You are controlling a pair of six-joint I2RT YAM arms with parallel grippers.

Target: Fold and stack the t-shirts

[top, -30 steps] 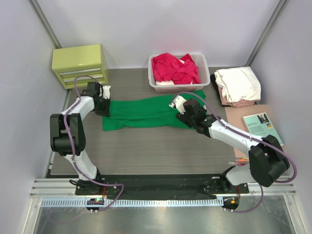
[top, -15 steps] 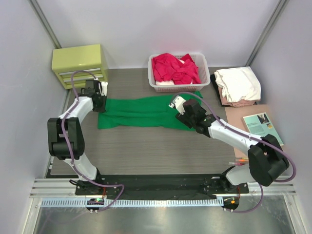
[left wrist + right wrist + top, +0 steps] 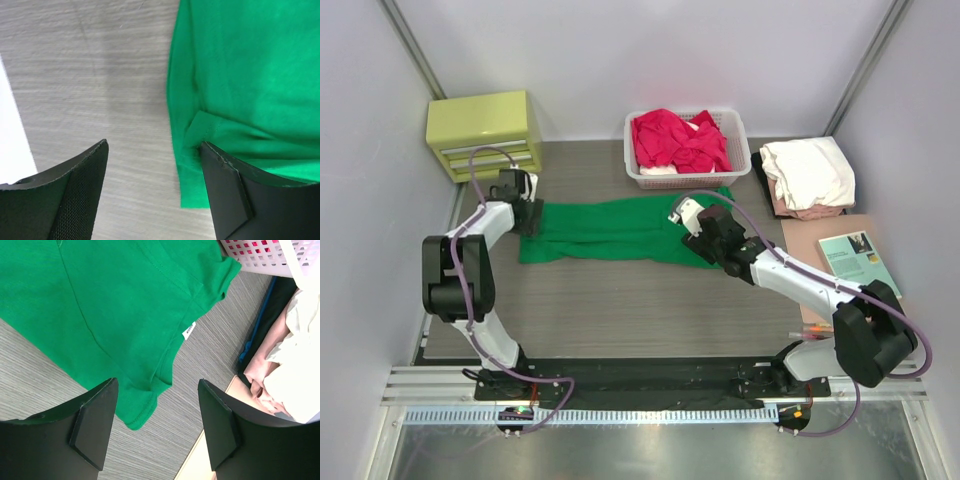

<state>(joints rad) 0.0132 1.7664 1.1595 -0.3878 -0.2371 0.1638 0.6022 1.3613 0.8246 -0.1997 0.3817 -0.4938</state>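
At the green t-shirt (image 3: 615,230), with left gripper (image 3: 153,146) and right gripper (image 3: 157,382) open-jawed (nothing held), pinch end corners squarely, lift together.

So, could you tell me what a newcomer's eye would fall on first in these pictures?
The bright green cloth t-shirt spread lengthwise across the middle of the grey wood-grain table stands out most, with the left arm and right arm at either end, jaws open. Behind it, a white slatted plastic basket holds crumpled red shirts, and folded white and pale pink shirts are stacked at the right.
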